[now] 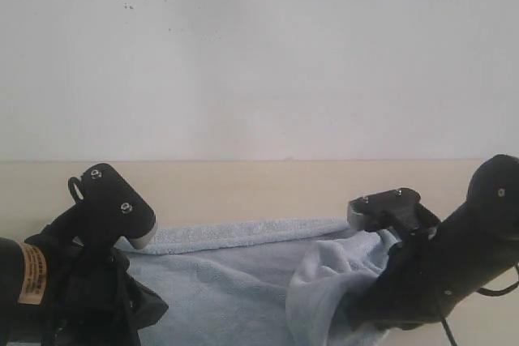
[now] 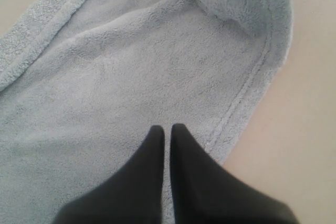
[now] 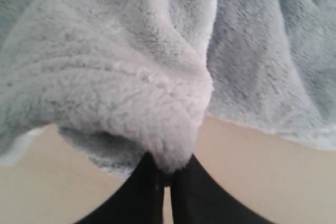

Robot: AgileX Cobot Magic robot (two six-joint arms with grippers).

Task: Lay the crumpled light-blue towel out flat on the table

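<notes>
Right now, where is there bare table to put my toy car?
The strip of table between the towel and the wall is free. The towel side is crowded: the left gripper hangs shut over it, and the right gripper pinches a fold.

The pale blue towel [image 1: 235, 281] lies on the beige worktop [image 1: 243, 188] between the two grippers. Its far hem runs from just beside the left gripper [image 1: 146, 307] towards the right gripper [image 1: 365, 301]. Against the right gripper the cloth bunches into a raised fold, seemingly hiding that gripper's tips.
</notes>
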